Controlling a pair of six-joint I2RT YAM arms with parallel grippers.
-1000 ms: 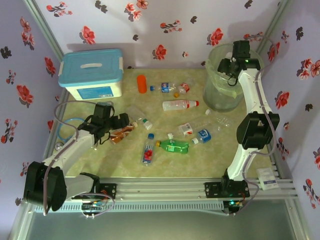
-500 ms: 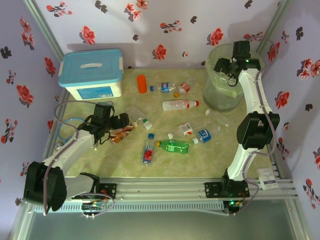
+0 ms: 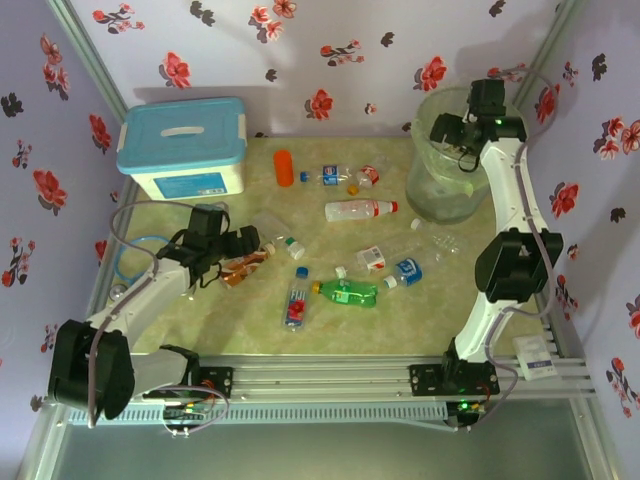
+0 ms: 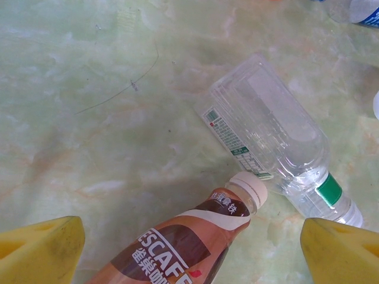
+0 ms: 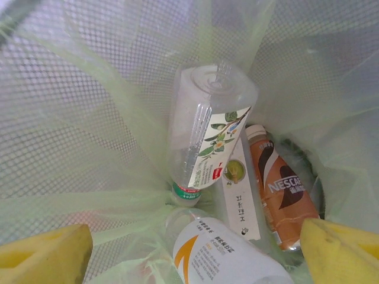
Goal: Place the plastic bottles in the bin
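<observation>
My left gripper [image 4: 190, 249] is open, its yellow fingertips wide apart on either side of a brown Nescafe bottle [image 4: 189, 242] lying on the table, not touching it. A clear bottle [image 4: 266, 133] with a green neck band lies just beyond. In the top view this left gripper [image 3: 240, 252] is at the table's left. My right gripper [image 3: 450, 130] hangs open over the pale-green bin [image 3: 440, 195]. Between its fingers [image 5: 44, 254] there is nothing; below lie a clear bottle [image 5: 204, 130], a brown one [image 5: 278, 189] and a white-labelled one [image 5: 225, 254]. Several bottles remain mid-table, among them a green bottle [image 3: 348, 292] and an orange bottle [image 3: 284, 167].
A blue-lidded white box [image 3: 183, 147] stands at the back left. A white and red bottle [image 3: 360, 210] lies near the bin's foot. Capped bottles dot the table. Flowered walls close in the left, back and right sides.
The right gripper has shifted slightly over the bin. The left arm and the bottles on the table have not moved.
</observation>
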